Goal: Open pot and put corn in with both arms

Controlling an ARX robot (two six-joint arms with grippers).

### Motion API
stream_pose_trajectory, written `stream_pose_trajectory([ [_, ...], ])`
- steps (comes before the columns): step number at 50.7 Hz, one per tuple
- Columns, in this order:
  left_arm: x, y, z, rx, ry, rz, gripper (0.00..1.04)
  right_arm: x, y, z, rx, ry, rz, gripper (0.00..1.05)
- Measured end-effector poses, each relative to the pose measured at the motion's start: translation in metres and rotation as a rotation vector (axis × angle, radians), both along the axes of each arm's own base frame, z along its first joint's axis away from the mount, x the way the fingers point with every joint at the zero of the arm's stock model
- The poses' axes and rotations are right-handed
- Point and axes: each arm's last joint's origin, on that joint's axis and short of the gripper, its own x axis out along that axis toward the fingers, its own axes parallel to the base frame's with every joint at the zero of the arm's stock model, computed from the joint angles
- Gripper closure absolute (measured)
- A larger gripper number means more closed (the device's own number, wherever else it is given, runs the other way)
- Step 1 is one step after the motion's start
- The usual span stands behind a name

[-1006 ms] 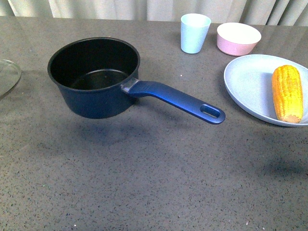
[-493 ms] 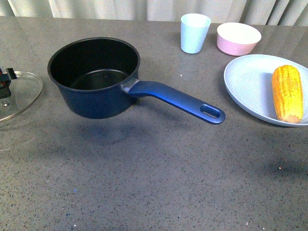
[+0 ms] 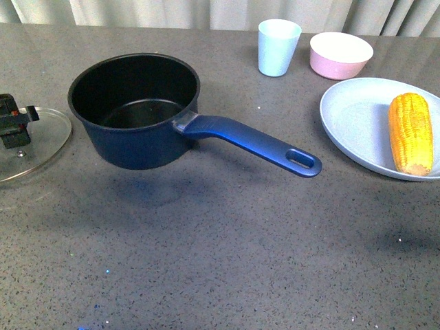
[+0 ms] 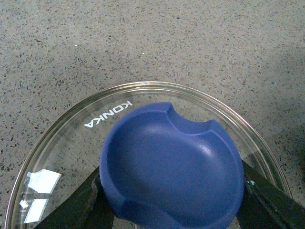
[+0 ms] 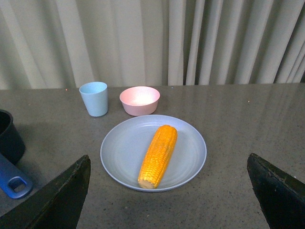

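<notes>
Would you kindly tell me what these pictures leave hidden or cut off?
Left gripper: front view's left edge crops it; in the left wrist view the blue knob hides its fingertips.
Glass lid: cropped by both views' edges.
Right fingers: right wrist view's edge crops them; absent from front view.

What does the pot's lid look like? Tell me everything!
The lid is round clear glass with white KONKA lettering and a big blue knob with a notch. It is off the pot, to its left, held roughly flat. The left tool clamps the knob from both sides.
</notes>
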Motion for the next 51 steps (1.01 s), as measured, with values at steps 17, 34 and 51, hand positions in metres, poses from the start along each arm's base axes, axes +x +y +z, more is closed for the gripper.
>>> stream_pose_trajectory([
  [17,0.0016,-0.0046,-0.0049,-0.006,-0.01,0.008,0.49,0.0,0.0,0.0,0.0,0.0,0.0,0.09],
  [34,0.0016,-0.0048,-0.006,-0.012,-0.011,0.013,0.49,0.0,0.0,0.0,0.0,0.0,0.0,0.09],
  [51,0.0002,-0.0056,-0.0069,-0.018,-0.009,0.01,0.08,0.0,0.0,0.0,0.0,0.0,0.0,0.09],
])
